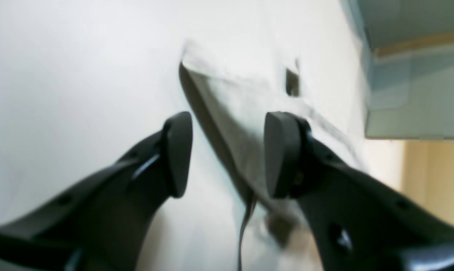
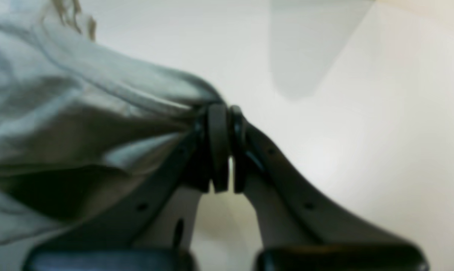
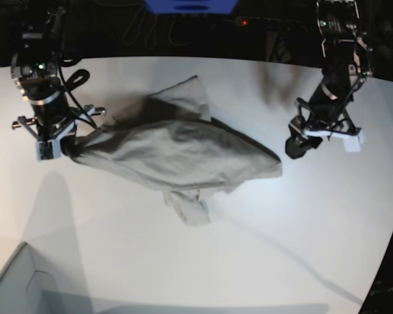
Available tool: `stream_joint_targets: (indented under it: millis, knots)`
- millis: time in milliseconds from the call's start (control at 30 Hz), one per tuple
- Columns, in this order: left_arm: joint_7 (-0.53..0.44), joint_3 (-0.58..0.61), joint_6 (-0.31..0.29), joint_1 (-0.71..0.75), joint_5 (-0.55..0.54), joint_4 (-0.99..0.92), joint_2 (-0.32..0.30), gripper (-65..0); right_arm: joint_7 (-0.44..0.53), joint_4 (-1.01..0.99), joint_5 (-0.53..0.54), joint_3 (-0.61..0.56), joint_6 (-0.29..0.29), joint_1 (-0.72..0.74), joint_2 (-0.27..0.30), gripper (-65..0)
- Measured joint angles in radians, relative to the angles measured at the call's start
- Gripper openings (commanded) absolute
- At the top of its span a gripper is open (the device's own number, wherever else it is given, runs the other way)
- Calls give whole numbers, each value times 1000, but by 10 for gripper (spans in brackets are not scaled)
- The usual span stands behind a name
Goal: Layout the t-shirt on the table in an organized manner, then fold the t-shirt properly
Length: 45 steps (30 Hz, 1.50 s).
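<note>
Step in hand, by judgement: spreading the t-shirt (image 3: 177, 154) flat; folding is not yet begun. The shirt lies bunched mid-counter (image 3: 249, 248), nearer the far edge. Toward the left edge, the right tool (image 2: 223, 150) is clamped tight on one shirt corner. Toward the right edge, the left tool (image 1: 228, 154) stands partly open, holding nothing, just beside the opposite corner. Next move: regrip that corner and draw the cloth taut.

No readable text, label, brand, number or sign appears in any view. The t-shirt (image 3: 177, 154) and the table (image 3: 301, 229) are both plain and unmarked.
</note>
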Motion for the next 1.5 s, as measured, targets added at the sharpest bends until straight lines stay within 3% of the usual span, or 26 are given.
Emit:
stream_joint_targets:
  millis: [267,767,833,933,1167,1500]
  knots:
    - [0,7,4,-205,-3,-277,5,-348,2,-2,-2,0,0,-48,0,-650]
    - [-3,8,2,-355,2,-537,5,-356,2,-3,-2,0,0,-68,1,-650]
    - [-5,27,2,-368,2,-555,3,-422,3,-3,-1,0,0,-68,0,-650]
    - [-3,59,1,-373,-1,-555,4,-646,2,-3,-2,0,0,-69,0,-650]
    - [0,61,1,-372,-1,-543,-2,-648,2,-3,-2,0,0,-80,0,-650]
    - [24,63,4,-385,-4,-34,-1,-648,6,-3,-1,0,0,-79,18,-650]
